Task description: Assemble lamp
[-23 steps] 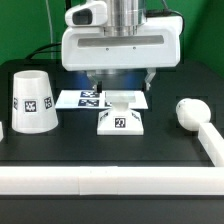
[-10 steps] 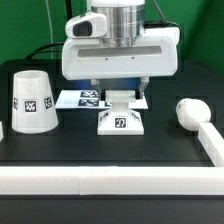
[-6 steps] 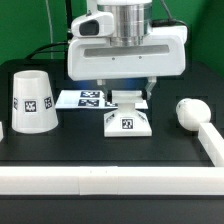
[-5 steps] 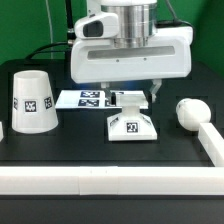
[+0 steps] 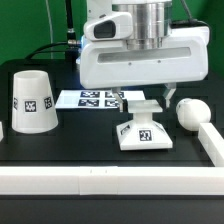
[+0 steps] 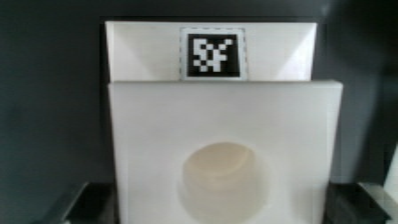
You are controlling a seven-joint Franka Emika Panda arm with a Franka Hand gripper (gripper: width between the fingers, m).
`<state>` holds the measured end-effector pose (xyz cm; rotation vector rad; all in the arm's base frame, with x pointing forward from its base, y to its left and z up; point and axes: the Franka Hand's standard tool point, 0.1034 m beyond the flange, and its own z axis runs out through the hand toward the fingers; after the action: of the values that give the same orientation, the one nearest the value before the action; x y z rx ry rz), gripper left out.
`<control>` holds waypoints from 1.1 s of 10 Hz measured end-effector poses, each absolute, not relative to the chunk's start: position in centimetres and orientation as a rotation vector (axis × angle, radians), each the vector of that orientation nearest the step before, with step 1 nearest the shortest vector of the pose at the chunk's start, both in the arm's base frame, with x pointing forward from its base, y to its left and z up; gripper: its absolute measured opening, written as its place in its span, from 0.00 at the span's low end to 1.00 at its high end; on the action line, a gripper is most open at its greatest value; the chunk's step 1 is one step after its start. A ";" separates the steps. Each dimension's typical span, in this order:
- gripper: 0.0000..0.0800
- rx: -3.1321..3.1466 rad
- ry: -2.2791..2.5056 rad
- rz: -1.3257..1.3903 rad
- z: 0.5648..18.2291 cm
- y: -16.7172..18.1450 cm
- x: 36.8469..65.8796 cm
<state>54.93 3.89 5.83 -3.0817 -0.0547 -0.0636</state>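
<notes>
Black tabletop: the lamp base sits toward the exterior view's right of the marker board, clamped on two sides between the jaws of the gripper.

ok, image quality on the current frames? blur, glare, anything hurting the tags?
Wrist view: soft focus throughout; the base nearly fills it, its tag smeared but high-contrast; the claw flanking it is too dark and blurred to judge contact. Exterior view: sharper, evenly lit, no strong glare; the pattern on the shade reads clearly, the white bulb shows little surface detail.
</notes>
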 end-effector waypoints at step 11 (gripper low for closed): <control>0.67 -3.054 -0.103 -0.225 5.6 7.9 63.1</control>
<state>63.07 7.94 5.63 -3.0544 -0.1026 -0.2247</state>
